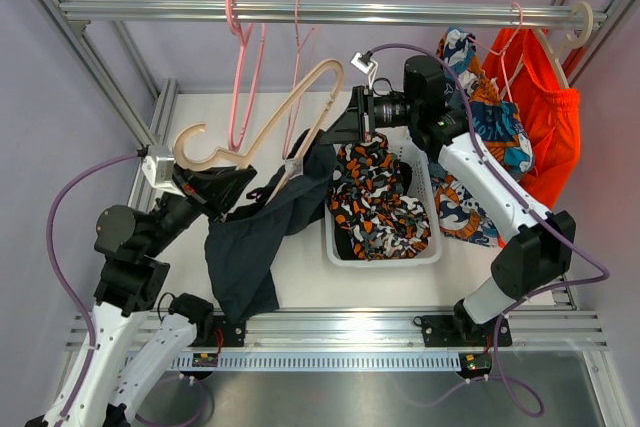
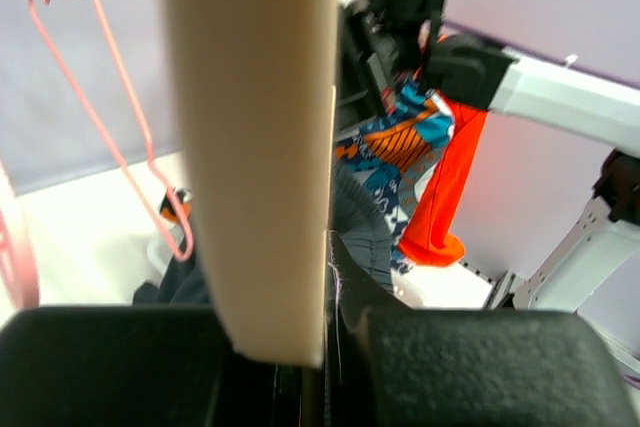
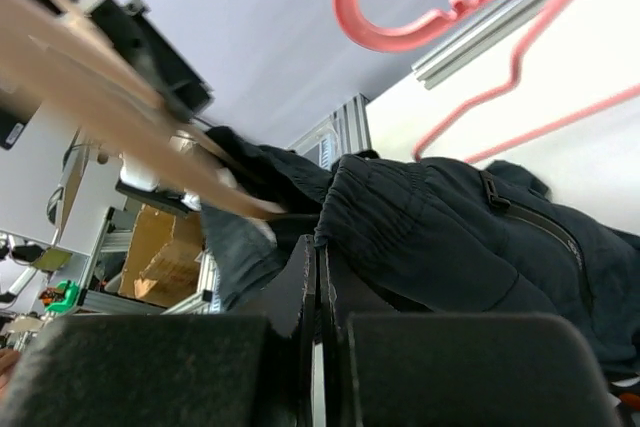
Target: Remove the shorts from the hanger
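The left pincer (image 1: 243, 183) is clamping tight on one end of the wooden hanger (image 1: 300, 107), and in the left wrist view the pale bar is sitting right between the pads. The hanger is tilting in mid-air over the bench (image 1: 300, 287), below the rail (image 1: 300, 12). The dark navy shorts (image 1: 245, 257) are hanging from the hanger's lower part and spilling down onto the bench beside the white basket (image 1: 385, 259). The right pincer (image 1: 338, 132) is reaching in from the right. Its fingers are pressing together on the dark cloth near the gathered waistband, as the right wrist view shows. The camouflage shorts (image 1: 375, 197) are lying heaped inside the basket. Two pink hangers (image 1: 240, 67) are dangling bare on the rail.
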`<control>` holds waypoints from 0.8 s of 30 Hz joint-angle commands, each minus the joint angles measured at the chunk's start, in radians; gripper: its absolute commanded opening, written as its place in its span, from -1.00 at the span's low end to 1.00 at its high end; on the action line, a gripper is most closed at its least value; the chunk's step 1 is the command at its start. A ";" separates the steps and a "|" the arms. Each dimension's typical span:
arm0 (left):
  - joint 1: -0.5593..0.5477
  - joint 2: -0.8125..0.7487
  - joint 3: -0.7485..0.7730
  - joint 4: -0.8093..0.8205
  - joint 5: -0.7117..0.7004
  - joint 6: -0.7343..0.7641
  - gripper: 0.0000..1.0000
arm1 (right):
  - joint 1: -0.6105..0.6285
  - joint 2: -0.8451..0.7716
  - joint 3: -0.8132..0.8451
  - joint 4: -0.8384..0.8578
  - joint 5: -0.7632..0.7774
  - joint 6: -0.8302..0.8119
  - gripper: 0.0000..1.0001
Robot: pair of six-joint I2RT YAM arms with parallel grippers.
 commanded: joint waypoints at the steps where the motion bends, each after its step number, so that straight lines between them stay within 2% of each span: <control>1: -0.005 0.007 0.047 0.236 -0.007 -0.038 -1.00 | 0.004 0.030 -0.031 -0.084 0.031 -0.065 -1.00; 8: -0.005 0.086 -0.014 0.557 -0.096 -0.159 -1.00 | 0.115 0.018 -0.071 -0.165 0.035 -0.176 -1.00; 10: -0.005 0.113 -0.024 0.603 -0.115 -0.170 -1.00 | 0.172 0.006 -0.082 -0.182 0.060 -0.206 -1.00; 13: -0.005 0.162 -0.008 0.640 -0.116 -0.171 -1.00 | 0.189 -0.016 -0.088 -0.205 0.093 -0.238 -0.99; 17: -0.005 0.159 0.128 0.447 -0.102 -0.040 -1.00 | 0.186 -0.033 -0.051 -0.338 0.213 -0.410 -1.00; 19: -0.005 0.132 0.189 0.236 -0.119 0.034 -1.00 | 0.189 -0.030 -0.050 -0.398 0.296 -0.471 -0.99; 21: -0.005 0.101 0.285 0.084 -0.171 0.146 -1.00 | 0.191 -0.013 -0.051 -0.455 0.355 -0.557 -0.99; 22: -0.005 0.092 0.318 -0.064 -0.202 0.180 -1.00 | 0.191 -0.008 -0.059 -0.458 0.373 -0.594 -0.97; 24: -0.005 0.078 0.416 -0.212 -0.318 0.273 -1.00 | 0.195 -0.008 -0.088 -0.463 0.405 -0.664 -0.96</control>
